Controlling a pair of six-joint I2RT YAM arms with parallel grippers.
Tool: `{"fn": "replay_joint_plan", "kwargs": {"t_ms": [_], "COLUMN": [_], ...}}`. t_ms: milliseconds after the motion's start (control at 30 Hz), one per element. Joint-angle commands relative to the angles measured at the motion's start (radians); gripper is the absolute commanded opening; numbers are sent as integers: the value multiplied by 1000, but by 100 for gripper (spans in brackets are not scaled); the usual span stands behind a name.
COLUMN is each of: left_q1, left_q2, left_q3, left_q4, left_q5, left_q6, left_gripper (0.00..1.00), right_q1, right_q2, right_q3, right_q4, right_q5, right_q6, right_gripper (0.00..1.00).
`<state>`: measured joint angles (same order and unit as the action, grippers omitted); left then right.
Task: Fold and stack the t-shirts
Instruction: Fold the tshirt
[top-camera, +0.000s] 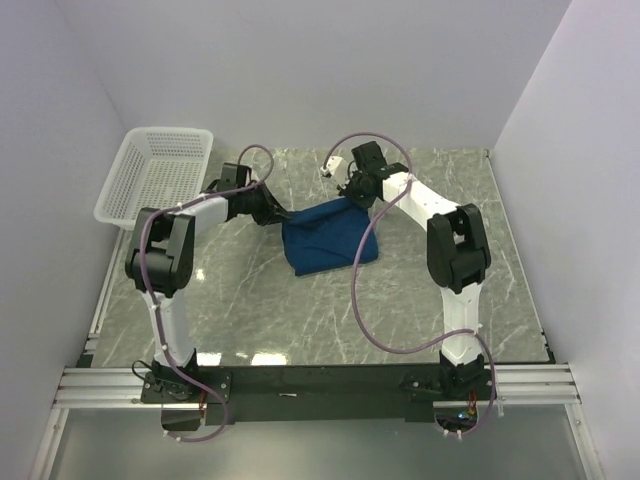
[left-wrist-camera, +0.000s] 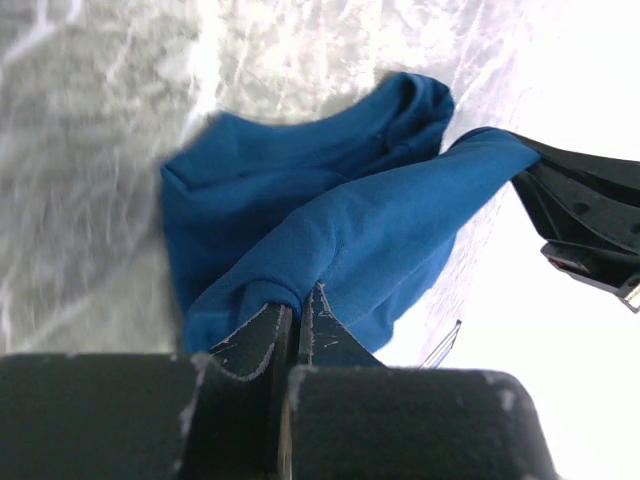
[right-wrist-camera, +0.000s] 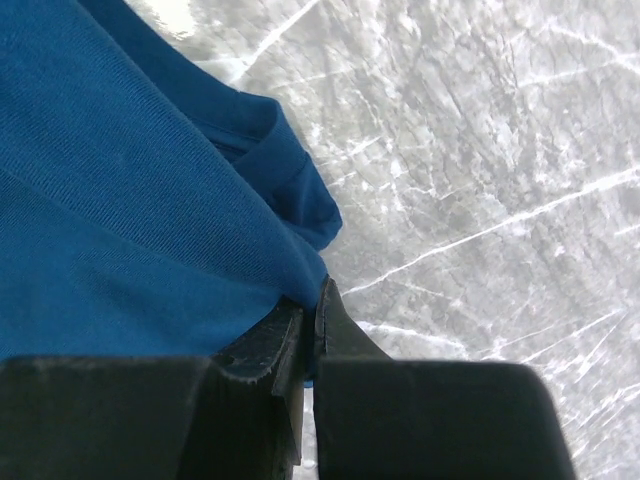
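One dark blue t-shirt (top-camera: 328, 238) hangs bunched between my two grippers over the middle of the marble table (top-camera: 420, 300), its lower part resting on the surface. My left gripper (top-camera: 274, 216) is shut on the shirt's left edge; in the left wrist view its jaws (left-wrist-camera: 300, 300) pinch a fold of blue cloth (left-wrist-camera: 330, 220). My right gripper (top-camera: 355, 196) is shut on the shirt's upper right edge; in the right wrist view the cloth (right-wrist-camera: 140, 200) runs into its closed jaws (right-wrist-camera: 312, 300). No print or label shows.
A white mesh basket (top-camera: 155, 172) stands at the table's back left corner, just left of my left arm. Grey walls close in the table on three sides. Cables loop from both arms over the marble.
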<state>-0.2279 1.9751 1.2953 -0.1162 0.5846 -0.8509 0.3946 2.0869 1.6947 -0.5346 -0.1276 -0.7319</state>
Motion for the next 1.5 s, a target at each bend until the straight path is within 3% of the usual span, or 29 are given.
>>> {"fn": "replay_joint_plan", "kwargs": {"t_ms": [0, 167, 200, 233, 300, 333, 400, 533, 600, 633, 667, 700, 733, 767, 800, 833, 867, 1167, 1467], "left_q1": [1, 9, 10, 13, 21, 22, 24, 24, 24, 25, 25, 24, 21, 13, 4, -8, -37, -111, -53], "left_q2": [54, 64, 56, 50, 7, -14, -91, -229, -303, -326, -346, -369, -367, -354, -301, -268, -209, 94, 198], "left_q3": [76, 76, 78, 78, 79, 81, 102, 98, 66, 41, -23, -62, -126, -142, -146, -134, -120, 51, 130], "left_q4": [12, 16, 13, 7, -6, -11, -45, -53, -60, -28, 2, 54, 164, 196, 214, 219, 202, 176, 194], "left_q5": [77, 63, 46, 31, -24, -98, -193, -331, -330, -309, -202, -125, -47, 97, 144, 174, 181, 189, 103], "left_q6": [46, 44, 41, 39, 42, 50, 88, 150, 174, 179, 176, 162, 139, 89, 72, 59, 65, 61, 0], "left_gripper": [1, 2, 12, 18, 34, 42, 56, 60, 60, 59, 55, 50, 43, 23, 11, 2, 1, 1, 1], "right_q1": [-10, -16, -16, -16, -14, -16, -22, -80, -133, -149, -158, -160, -160, -157, -152, -140, -135, -137, -151], "right_q2": [10, 15, 18, 24, 24, 18, 10, -59, -89, -106, -113, -117, -120, -119, -105, -93, -78, 36, 79], "right_q3": [59, 39, 34, 34, 31, 30, 52, 83, 53, 37, 1, -21, -42, -74, -90, -98, -93, -87, -95], "right_q4": [39, 80, 91, 128, 183, 238, 251, 96, 9, -92, -138, -174, -239, -264, -260, -265, -272, -196, -199], "right_q5": [57, 75, 89, 124, 196, 280, 325, 142, -228, -376, -596, -654, -723, -772, -805, -807, -813, -676, -518], "right_q6": [39, 54, 81, 106, 217, 256, 361, 491, 453, 406, 363, 314, 272, 238, 252, 268, 284, 494, 568], "right_gripper": [0, 1, 9, 39, 71, 83, 85, 82, 77, 63, 53, 37, 34, 32, 30, 30, 28, 28, 26]}}
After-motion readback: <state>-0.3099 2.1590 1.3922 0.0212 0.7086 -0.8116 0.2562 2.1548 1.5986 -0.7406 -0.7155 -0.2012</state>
